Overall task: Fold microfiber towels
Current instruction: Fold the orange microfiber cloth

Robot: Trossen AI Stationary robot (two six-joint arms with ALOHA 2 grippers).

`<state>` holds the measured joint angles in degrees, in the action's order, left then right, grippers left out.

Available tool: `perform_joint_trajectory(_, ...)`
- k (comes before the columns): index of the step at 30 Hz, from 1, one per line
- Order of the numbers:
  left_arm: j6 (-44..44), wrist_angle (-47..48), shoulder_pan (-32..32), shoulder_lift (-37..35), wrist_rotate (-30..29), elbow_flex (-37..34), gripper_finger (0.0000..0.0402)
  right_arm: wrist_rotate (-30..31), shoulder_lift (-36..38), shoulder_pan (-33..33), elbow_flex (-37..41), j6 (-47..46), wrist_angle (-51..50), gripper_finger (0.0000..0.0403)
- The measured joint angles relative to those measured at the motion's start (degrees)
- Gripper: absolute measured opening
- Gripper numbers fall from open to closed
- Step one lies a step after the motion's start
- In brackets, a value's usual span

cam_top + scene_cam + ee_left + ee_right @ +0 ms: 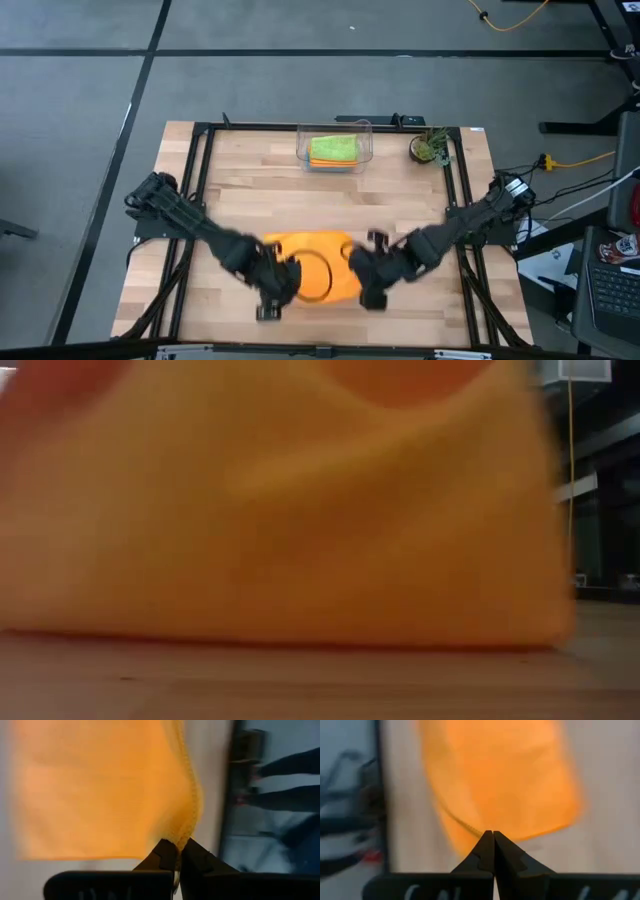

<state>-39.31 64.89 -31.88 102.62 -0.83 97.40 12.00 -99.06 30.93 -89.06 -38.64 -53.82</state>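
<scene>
The wooden table [250, 190] under me is the biggest thing here, and I place the rest by the orange microfiber towel [312, 268] held up over its near middle. In the low view this towel [290, 510] fills nearly the whole frame, rising off the boards. Beyond the towel, at the table's far edge, stands a clear plastic bin [335, 148]; inside it a lime green towel [333, 148] lies on top of another orange cloth. To the right of that bin sits a small potted plant [430, 147]. My left pincer [178, 851] is clenched on the towel's left edge, pinching its stitched hem. My right pincer [493, 840] is clenched on its right edge.
</scene>
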Motion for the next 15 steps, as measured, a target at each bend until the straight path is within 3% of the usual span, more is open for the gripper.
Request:
perform_joint_trajectory(6,11.8,25.9,9.6,-5.4,-12.9,8.3,0.0,14.6,7.3,-9.2,0.0,11.0,-4.5,0.0)
perform_joint_trajectory(11,26.2,22.9,21.4,-12.7,-21.7,12.8,0.0,23.1,15.9,-18.7,-0.1,26.1,-0.8,0.0)
perform_joint_trajectory(15,31.1,24.3,27.7,-13.7,-25.6,17.7,0.0,24.3,21.4,-23.3,-0.1,35.1,5.3,0.0)
